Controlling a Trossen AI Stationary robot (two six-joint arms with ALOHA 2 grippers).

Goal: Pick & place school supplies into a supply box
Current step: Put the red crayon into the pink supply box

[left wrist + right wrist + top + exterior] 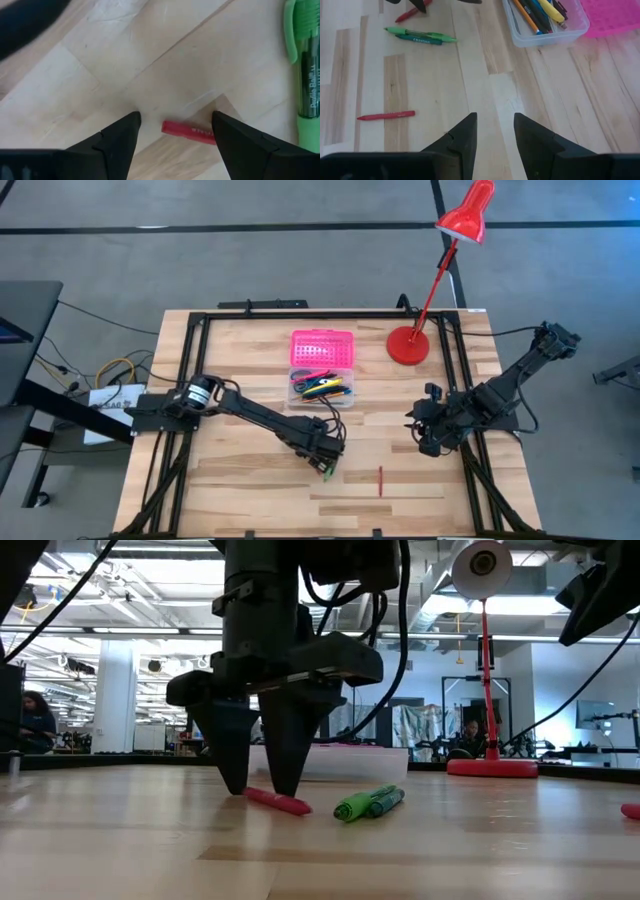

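Note:
My left gripper (325, 452) points straight down with its tips at the table top, near of the supply box. It is open, and its fingers stand close to a short red marker (186, 130) lying flat on the wood. A green marker (304, 75) lies just beside it. The supply box (322, 388) has a clear base holding several pens, and its pink lid (322, 348) lies open on the far side. A thin red pencil (380, 480) lies farther toward the near edge. My right gripper (495, 127) hovers open over bare wood at the right. My left gripper (258, 785) comes at the red marker (280, 802) from above with its fingers lined up along its length. One end of the marker runs out of sight behind one finger (235, 140). I cannot tell whether that finger touches it.
A red desk lamp stands with its round base (407, 345) on the table's far right, right of the box. A black frame (300, 313) runs along the table's edges. Bare wood lies between the two grippers and toward the near edge.

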